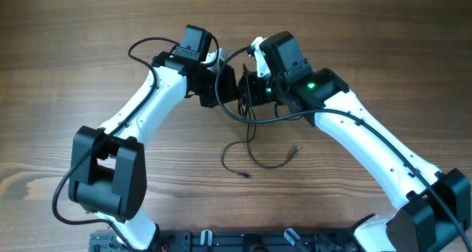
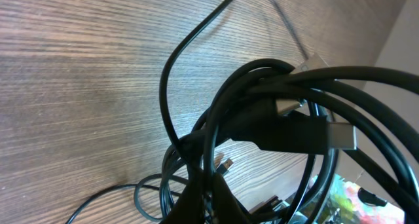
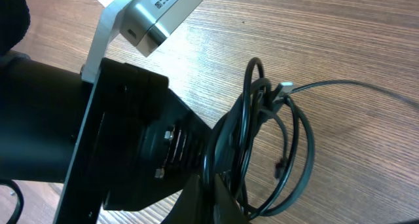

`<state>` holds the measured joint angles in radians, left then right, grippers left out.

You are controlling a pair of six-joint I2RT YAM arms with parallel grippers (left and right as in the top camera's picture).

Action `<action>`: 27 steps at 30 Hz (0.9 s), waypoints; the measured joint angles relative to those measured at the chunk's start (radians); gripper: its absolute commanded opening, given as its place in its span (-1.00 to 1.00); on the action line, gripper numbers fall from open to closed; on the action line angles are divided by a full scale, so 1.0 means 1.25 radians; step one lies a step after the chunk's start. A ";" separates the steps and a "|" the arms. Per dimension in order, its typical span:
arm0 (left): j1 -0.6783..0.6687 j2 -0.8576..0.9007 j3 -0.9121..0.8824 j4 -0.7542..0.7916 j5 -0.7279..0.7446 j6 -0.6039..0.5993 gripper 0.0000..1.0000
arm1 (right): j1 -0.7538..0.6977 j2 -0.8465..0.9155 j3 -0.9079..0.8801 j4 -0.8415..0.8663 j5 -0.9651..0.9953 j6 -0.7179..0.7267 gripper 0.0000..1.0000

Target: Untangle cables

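Observation:
The cables [image 1: 254,145] are thin dark wires bunched in a tangle between my two grippers at the back middle of the table, with loose loops trailing down onto the wood. My left gripper [image 1: 225,90] and right gripper [image 1: 247,90] face each other, almost touching. In the left wrist view the left gripper [image 2: 208,198] is shut on strands of the cables [image 2: 262,112], and a silvery plug [image 2: 340,135] sticks out of the knot. In the right wrist view the right gripper [image 3: 219,201] is shut on the cables [image 3: 262,119] beside a pale plug [image 3: 283,88].
The wooden table [image 1: 369,46] stretches out on all sides. A black rail [image 1: 243,241] runs along the front edge. Two loose plug ends [image 1: 297,149] lie on the wood. The left arm's dark wrist [image 3: 98,132] fills the left half of the right wrist view.

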<state>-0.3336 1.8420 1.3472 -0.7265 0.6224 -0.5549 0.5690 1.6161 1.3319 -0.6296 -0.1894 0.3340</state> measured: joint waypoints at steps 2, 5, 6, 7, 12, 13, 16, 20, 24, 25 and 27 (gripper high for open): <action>0.015 0.000 0.000 -0.030 0.000 0.004 -0.92 | 0.000 0.000 0.000 -0.002 0.000 0.000 -0.92; 0.056 -0.010 0.000 -0.084 0.000 0.027 -0.92 | 0.000 0.000 0.000 -0.005 0.000 0.000 -0.92; 0.073 -0.020 0.000 -0.106 -0.005 0.034 -0.92 | -0.001 0.000 0.000 -0.005 0.000 0.000 -0.92; 0.100 -0.041 0.000 -0.131 -0.017 0.043 -0.92 | -0.003 0.000 0.000 -0.004 -0.001 0.000 -0.92; 0.199 -0.151 0.000 -0.194 -0.039 0.079 -0.92 | -0.033 0.000 0.000 -0.004 -0.010 0.000 -0.92; 0.216 -0.174 0.000 -0.204 -0.039 0.083 -0.92 | -0.038 0.000 0.000 -0.004 -0.013 0.000 -0.92; 0.268 -0.242 0.000 -0.233 -0.042 0.097 -0.92 | -0.052 0.000 0.000 -0.004 0.011 0.000 -0.92; 0.325 -0.354 -0.001 -0.263 -0.065 0.104 -0.92 | -0.073 0.007 0.000 -0.011 0.105 -0.014 -0.91; 0.326 -0.474 -0.001 -0.266 -0.067 0.105 -0.92 | -0.075 0.084 0.000 0.011 0.139 -0.021 -0.92; 0.326 -0.488 -0.001 -0.268 -0.067 0.105 -0.92 | -0.075 0.101 0.000 0.014 0.140 -0.021 -0.92; 0.326 -0.511 -0.001 -0.275 -0.067 0.105 -0.92 | -0.075 0.134 0.000 0.017 0.140 -0.021 -0.92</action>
<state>0.0742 1.2034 1.3464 -1.0706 0.5392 -0.4232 0.4751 1.7840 1.3315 -0.6079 -0.0147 0.3077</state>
